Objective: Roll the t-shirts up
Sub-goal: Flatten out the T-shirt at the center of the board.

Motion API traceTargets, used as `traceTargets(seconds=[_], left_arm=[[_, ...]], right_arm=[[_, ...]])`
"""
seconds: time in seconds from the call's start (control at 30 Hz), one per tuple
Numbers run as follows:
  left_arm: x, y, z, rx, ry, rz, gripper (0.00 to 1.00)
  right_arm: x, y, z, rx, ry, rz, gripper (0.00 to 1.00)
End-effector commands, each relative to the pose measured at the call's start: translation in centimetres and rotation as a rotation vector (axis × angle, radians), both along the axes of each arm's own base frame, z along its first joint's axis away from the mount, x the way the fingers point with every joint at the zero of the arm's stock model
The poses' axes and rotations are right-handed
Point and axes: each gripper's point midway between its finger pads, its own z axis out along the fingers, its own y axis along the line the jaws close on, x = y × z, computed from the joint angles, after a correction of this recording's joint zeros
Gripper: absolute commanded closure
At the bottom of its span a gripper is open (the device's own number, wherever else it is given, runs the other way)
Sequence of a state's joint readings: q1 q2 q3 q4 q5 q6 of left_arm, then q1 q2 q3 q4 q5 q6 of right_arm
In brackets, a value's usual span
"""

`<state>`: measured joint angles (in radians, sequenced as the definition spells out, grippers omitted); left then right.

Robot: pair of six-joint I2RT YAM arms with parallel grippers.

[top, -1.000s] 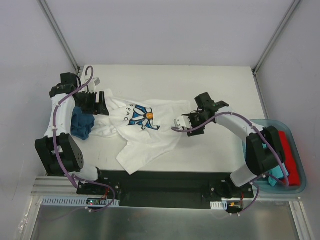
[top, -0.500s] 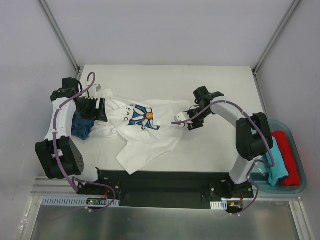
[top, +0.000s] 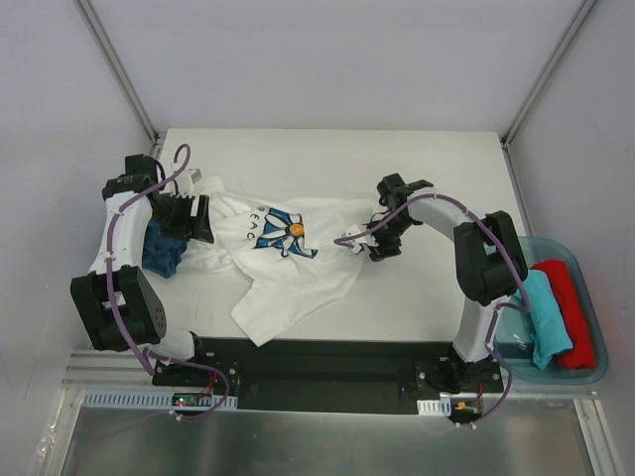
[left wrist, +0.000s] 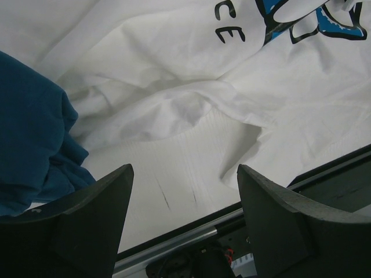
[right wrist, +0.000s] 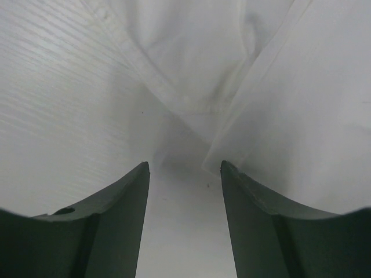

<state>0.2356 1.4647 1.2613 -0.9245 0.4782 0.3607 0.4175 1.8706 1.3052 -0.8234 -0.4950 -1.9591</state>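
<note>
White t-shirt [top: 298, 276] on white table [top: 446, 169], grey walls [top: 327, 59]

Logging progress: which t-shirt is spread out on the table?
The white daisy-print t-shirt; the dark blue one is bunched beside it, teal and red lie in the bin.

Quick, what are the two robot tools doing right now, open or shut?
Left tool: open, holding nothing, over the white t-shirt.
Right tool: open, holding nothing.
</note>
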Motion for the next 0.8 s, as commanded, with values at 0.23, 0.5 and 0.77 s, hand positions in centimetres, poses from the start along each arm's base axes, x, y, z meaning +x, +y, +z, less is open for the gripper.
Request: traceTargets(seconds=[0.23,0.5,0.77], left_arm=[[0.2,0.3,-0.5,0.008,0.026,-0.016,0.27],[0.4,0.2,-0.7,-0.004,0.037,-0.018,0.27],[0.4,0.0,-1.2,-0.016,0.052,-0.023,0.28]], right_arm=[[3.3,0.6,-1.9,-0.056,-0.063,0.14,0.47],[3.6,0.0,-3.7,-0.131,0.0,0.106,0.51],[2.8,0.8,-4.9,-0.182,0.01,0.08,0.67]])
